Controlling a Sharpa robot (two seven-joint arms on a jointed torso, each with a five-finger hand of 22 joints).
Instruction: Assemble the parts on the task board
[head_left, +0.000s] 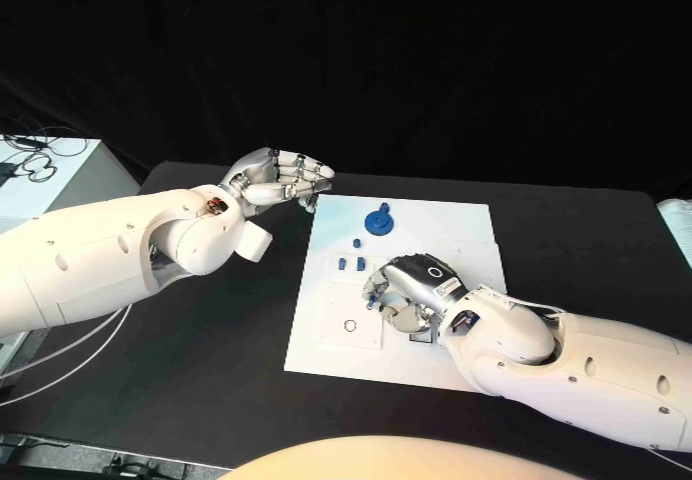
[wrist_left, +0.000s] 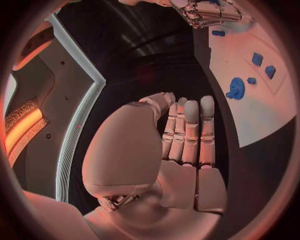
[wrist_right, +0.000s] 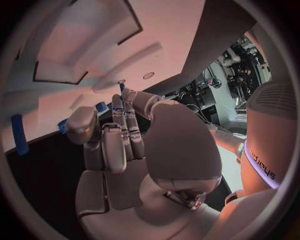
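Blue parts on task board (head_left: 433, 225): one gear (head_left: 381, 221) (round), three small blocks (head_left: 351, 264).

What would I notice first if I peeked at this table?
Probably the white board in the middle of the black table, with a blue gear near its far edge. The right hand is down over the board's middle, and the left hand hangs by its far left corner, fingers curled.

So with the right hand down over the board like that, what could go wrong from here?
The right silver hand hangs low over the white task board, hiding the spot under it in the head view, so a misplaced part could go unseen. Small blue pieces lie just beside its fingers and could get knocked. The round blue gear-like part looks safely apart.
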